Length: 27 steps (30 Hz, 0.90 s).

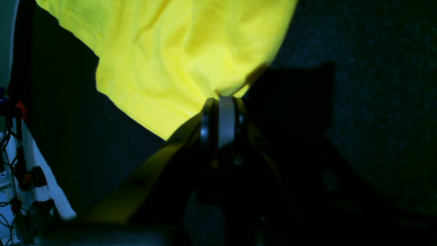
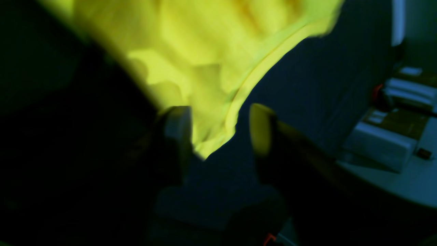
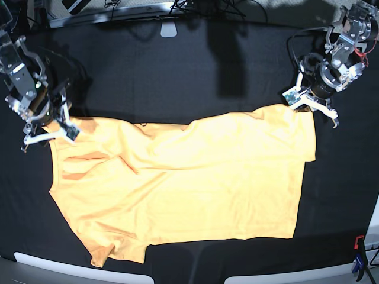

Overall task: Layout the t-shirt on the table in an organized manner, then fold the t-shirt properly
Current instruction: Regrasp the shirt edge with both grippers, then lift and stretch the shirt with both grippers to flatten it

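Note:
The light orange-yellow t-shirt (image 3: 189, 183) lies spread across the black table (image 3: 177, 77), with wrinkles near its left end. My left gripper (image 3: 299, 100) is at the shirt's far right corner. In the left wrist view its fingers (image 1: 222, 99) are pressed together and shut on a pinched tip of the t-shirt (image 1: 177, 58). My right gripper (image 3: 50, 127) is at the shirt's far left corner. In the right wrist view this gripper (image 2: 218, 128) stands open. A hemmed corner of the t-shirt (image 2: 205, 51) hangs between its two fingers, close to the left one.
Cables and a white box (image 3: 169, 26) lie along the table's far edge. Light grey edge pieces (image 3: 77, 266) run along the front. Grey equipment (image 2: 385, 143) sits beside the table on the right arm's side, and wiring (image 1: 13, 164) on the left arm's side.

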Tool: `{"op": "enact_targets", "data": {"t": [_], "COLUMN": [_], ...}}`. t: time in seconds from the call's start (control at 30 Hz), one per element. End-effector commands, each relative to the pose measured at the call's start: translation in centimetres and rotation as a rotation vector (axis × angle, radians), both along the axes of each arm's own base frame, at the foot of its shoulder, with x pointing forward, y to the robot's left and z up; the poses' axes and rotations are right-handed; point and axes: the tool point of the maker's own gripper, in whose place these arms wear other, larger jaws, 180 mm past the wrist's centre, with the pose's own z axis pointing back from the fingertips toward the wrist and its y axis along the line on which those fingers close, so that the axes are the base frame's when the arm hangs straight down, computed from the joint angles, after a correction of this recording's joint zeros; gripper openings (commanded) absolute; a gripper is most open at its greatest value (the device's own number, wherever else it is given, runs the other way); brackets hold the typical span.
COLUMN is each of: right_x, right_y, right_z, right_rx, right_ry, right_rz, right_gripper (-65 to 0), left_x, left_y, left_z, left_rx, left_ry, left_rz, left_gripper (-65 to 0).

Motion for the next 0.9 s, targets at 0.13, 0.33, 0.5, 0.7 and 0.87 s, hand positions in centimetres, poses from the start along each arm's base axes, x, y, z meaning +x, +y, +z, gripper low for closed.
{"op": "enact_targets", "data": {"t": [0.13, 0.33, 0.5, 0.7, 0.87], "right_x": [0.3, -0.4, -0.1, 0.8, 1.2], "right_y": [-2.8, -3.5, -3.4, -1.7, -2.1], "right_z": [-0.3, -1.9, -2.5, -3.9, -4.0], "right_rx": [-0.037, -0.02, -0.008, 0.008, -0.016], "right_ry": [0.005, 0.063, 0.06, 0.057, 0.051], "right_rz": [-0.026, 0.004, 0.001, 0.009, -0.002], "right_gripper": [-31.9, -32.0, -34.2, -40.7, -44.9], "left_x": [0.2, 0.2, 0.2, 0.2, 0.2], "left_y": [1.1, 1.1, 1.1, 1.1, 1.1], "left_z": [0.2, 0.2, 0.2, 0.2, 0.2], "left_rx": [0.042, 0.042, 0.042, 0.042, 0.043], "left_ry": [-0.001, -0.001, -0.001, -0.001, 0.0], "left_rz": [0.009, 0.009, 0.009, 0.009, 0.009], "left_gripper": [-65.0, -65.0, -65.0, -65.0, -65.0]}}
